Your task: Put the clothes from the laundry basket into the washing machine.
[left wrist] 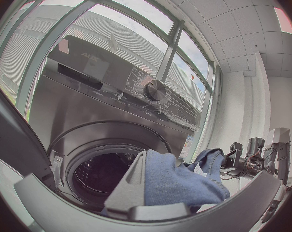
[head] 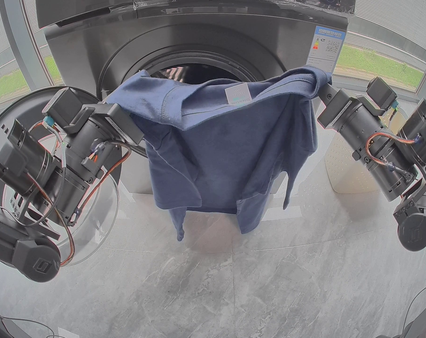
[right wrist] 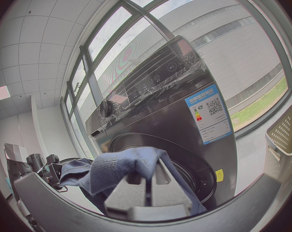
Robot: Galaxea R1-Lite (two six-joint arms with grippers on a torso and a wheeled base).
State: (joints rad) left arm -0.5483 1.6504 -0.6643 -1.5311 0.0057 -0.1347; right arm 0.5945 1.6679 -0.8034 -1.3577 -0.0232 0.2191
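Observation:
A dark blue T-shirt hangs spread in the air before the washing machine's open drum. My left gripper is shut on the shirt's left shoulder, and my right gripper is shut on its right shoulder. The shirt's hem dangles well above the floor. In the left wrist view the blue cloth covers one finger, with the dark drum opening just behind. In the right wrist view the two fingers pinch a fold of the shirt.
The round glass door stands swung open at the left, beneath my left arm. A beige perforated laundry basket stands on the floor to the right of the machine. Grey tiled floor lies in front.

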